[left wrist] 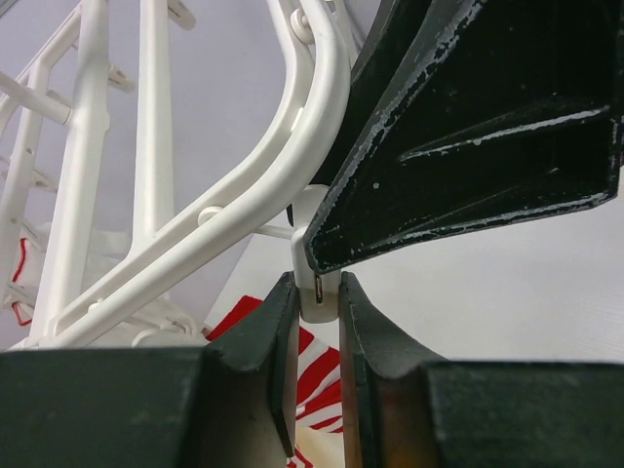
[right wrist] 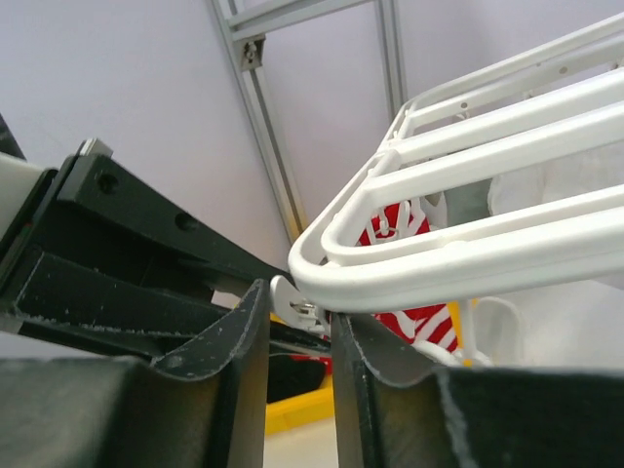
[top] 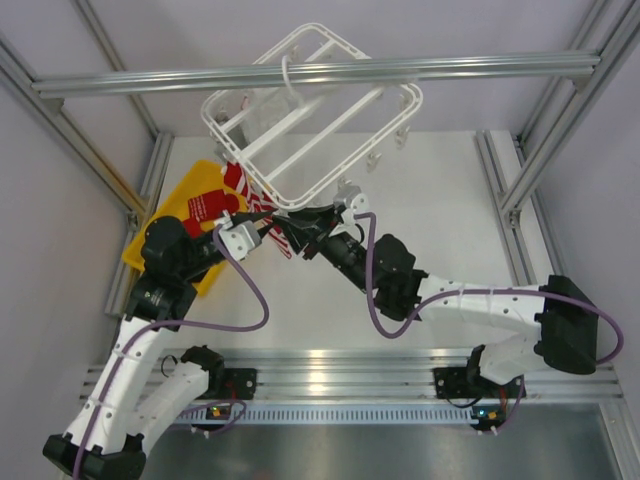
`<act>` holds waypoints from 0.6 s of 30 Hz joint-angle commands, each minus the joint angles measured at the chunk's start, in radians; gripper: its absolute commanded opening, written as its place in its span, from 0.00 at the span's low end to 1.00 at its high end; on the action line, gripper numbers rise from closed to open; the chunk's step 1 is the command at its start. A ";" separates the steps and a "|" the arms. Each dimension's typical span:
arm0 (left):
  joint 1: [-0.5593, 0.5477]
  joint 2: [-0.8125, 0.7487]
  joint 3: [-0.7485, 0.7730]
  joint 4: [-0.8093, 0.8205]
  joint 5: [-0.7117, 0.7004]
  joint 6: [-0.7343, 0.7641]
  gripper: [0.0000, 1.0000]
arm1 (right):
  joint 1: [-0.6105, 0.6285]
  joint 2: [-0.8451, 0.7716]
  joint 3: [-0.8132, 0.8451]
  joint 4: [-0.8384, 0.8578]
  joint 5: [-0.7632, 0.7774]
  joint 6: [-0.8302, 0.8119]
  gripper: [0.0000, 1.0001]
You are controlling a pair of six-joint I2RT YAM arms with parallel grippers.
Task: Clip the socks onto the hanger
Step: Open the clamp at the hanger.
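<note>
Overhead, the hanger (top: 320, 110) dangles freely from an aluminium beam (top: 320, 75) toward the far edge, so I judge any uneven tug could swing it and pull the clip (left wrist: 318, 288) loose. Both arms stretch from the near edge, left gripper (top: 262, 222) and right gripper (top: 298, 225) meeting tip to tip under its near-left corner, while the socks (top: 215, 200) hang from its left side, outside the yellow tray (top: 185, 185) by the left edge. Left wrist: jaws clamped on that white clip, a striped sock (left wrist: 314, 375) hanging below. Right wrist: narrow jaws flank the clip; whether they press it I cannot tell.
</note>
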 commanded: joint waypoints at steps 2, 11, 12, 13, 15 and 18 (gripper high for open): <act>-0.023 -0.005 -0.012 -0.070 0.094 0.024 0.04 | -0.008 -0.009 0.048 0.008 0.006 0.054 0.16; -0.022 0.012 0.041 -0.131 -0.007 -0.172 0.44 | -0.051 -0.059 0.012 -0.093 0.030 0.153 0.00; -0.023 0.010 0.049 -0.140 -0.022 -0.224 0.49 | -0.062 -0.070 0.009 -0.125 0.026 0.175 0.00; -0.022 0.004 0.049 -0.140 -0.056 -0.249 0.50 | -0.074 -0.076 0.008 -0.139 0.020 0.198 0.00; -0.023 -0.016 0.037 -0.133 -0.085 -0.316 0.55 | -0.114 -0.091 0.005 -0.174 -0.015 0.279 0.00; -0.023 -0.046 0.003 -0.071 -0.091 -0.366 0.56 | -0.164 -0.104 -0.003 -0.183 -0.091 0.380 0.00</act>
